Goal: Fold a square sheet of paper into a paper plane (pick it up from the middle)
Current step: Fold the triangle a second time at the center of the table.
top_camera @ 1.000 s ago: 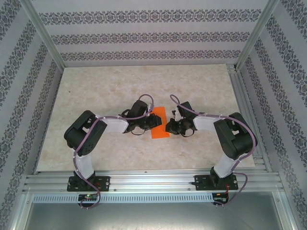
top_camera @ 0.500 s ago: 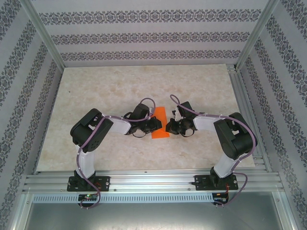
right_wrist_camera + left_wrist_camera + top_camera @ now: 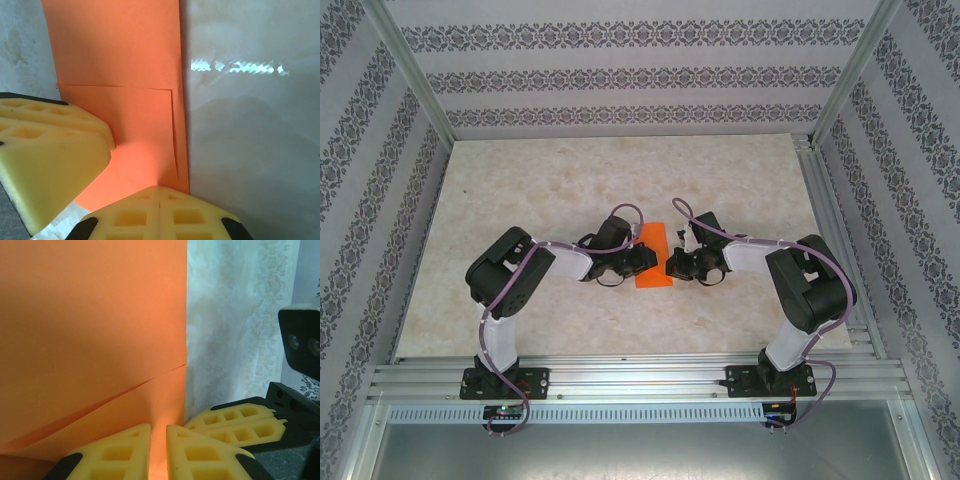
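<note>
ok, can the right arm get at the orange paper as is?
Likely yes: the right gripper is shut at the edge of the folded orange paper; the left gripper sits opposite, not blocking.

Top camera looks down; wrist cameras closely share the orange sheet [image 3: 90, 340].

Place: a robot lab test cell, going by the setup, nothing homey about it.
Frame: the whole space is boxed in by bare aluminium extrusion [image 3: 640, 375], with rails run across the near edge.
Arms: a left arm [image 3: 500, 290] and a right arm [image 3: 810, 290] are bolted side by side, purple cables [image 3: 623, 209] left exposed.
Walls: patterned wallpaper panels [image 3: 640, 80] are put up on three sides.
Counter: a marble-look counter [image 3: 570, 180] is fitted inside the frame.
</note>
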